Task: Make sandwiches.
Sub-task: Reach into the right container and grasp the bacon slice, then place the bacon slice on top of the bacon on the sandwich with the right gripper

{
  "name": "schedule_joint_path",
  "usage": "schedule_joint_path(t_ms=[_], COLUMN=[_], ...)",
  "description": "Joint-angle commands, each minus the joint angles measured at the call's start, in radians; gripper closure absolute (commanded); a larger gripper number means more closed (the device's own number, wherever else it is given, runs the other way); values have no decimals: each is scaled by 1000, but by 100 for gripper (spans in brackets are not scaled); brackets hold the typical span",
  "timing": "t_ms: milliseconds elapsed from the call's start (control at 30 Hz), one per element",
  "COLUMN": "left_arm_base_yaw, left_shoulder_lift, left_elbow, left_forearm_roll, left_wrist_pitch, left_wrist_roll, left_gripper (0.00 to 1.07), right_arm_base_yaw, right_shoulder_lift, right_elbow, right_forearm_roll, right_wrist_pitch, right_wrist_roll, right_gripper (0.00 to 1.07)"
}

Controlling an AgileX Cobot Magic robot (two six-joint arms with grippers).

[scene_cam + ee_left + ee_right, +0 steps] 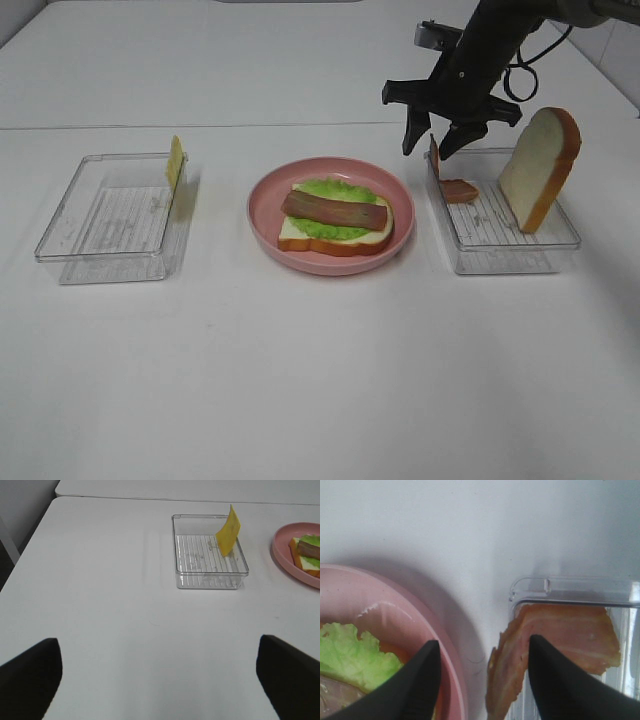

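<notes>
My left pincer [157,640] showed only as two dark finger ends at the lower corners, the rest cut off. That view's edge also sliced through the pink plate [280,550] and the sandwich [307,552] on it. At my right wrist, the plate, the lettuce [350,655] and the clear tray [570,590] each ran out of frame, and the bacon strip [507,675] between my right pincer's [484,641] fingers lost its lower end there. Whether either finger touched that strip I could not tell. From high up, lettuce and another bacon strip [335,210] hid most of the bottom bread slice [330,243].
</notes>
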Motion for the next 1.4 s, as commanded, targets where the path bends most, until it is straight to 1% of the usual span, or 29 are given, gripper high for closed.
schedule_joint_path(t_ms=[33, 267, 367, 433, 467, 533, 633, 667, 700, 733, 767, 800, 833, 1100, 1400], left_arm_base_yaw=[1, 1, 1, 1, 1, 1, 1, 1, 1, 1, 1, 1, 1, 1, 1], left_shoulder_lift=[-21, -21, -21, -21, -21, -21, -21, -21, -21, -21, -21, -21, -21, -21, -21], left_elbow=[2, 2, 2, 2, 2, 2, 2, 2, 2, 2, 2, 2, 2, 2, 2], left_forearm_roll=[-7, -7, -7, -7, -7, -7, -7, -7, -7, -7, -7, -7, -7, -7, -9], left_wrist_pitch=[-5, -5, -5, -5, -5, -5, -5, -5, -5, -5, -5, -5, -5, -5, -5], left_wrist_roll=[0, 0, 0, 0, 0, 0, 0, 0, 0, 0, 0, 0, 0, 0, 0], left_gripper=[4, 4, 4, 4, 4, 4, 4, 4, 4, 4, 4, 4, 4, 4, 4], right_arm_base_yaw=[-3, -3, -3, -3, -3, -3, -3, -3, -3, -3, -3, -3, -3, -3, -3], right_shoulder_lift=[3, 3, 3, 3, 3, 3, 3, 3, 3, 3, 3, 3, 3, -9, -121], right_elbow=[-4, -4, -4, -4, -4, -4, -4, -4, -4, -4, -4, -4, -4, -4, -5], right_forearm_roll=[-5, -4, -5, -5, -5, -14, -14, -18, -21, -21, -22, -22, -22, -23, -20], right_wrist_pitch=[-5, 8, 12, 17, 17, 26, 28, 29, 29, 29, 30, 30, 34, 39, 116], right_wrist_roll=[-3, -3, -3, -3, -3, -3, -3, -3, -2, -2, -2, -2, 3, 3, 5], right_gripper=[60, 61, 63, 69, 69, 81, 84, 90, 92, 92, 98, 98, 107, 107, 107])
